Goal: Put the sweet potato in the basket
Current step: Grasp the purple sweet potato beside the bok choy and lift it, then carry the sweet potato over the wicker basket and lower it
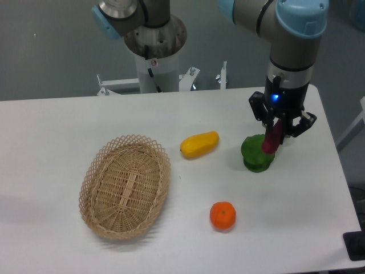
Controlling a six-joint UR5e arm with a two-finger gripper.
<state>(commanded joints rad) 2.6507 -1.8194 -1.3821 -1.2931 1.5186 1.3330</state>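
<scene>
The sweet potato point(272, 138) is a slim magenta tuber hanging nearly upright between my gripper's fingers. My gripper point(279, 128) is shut on the sweet potato's upper end and holds it above the right side of the table, just over a green vegetable. The basket point(125, 185) is an oval tan wicker basket with a lacy rim. It sits at the left of the table, far to the left of and nearer than the gripper, with nothing in it.
A green vegetable sits right under the held tuber. A yellow oblong fruit point(199, 144) lies between vegetable and basket. A round orange point(223, 216) lies nearer the front. The arm's base point(155, 51) stands behind the table.
</scene>
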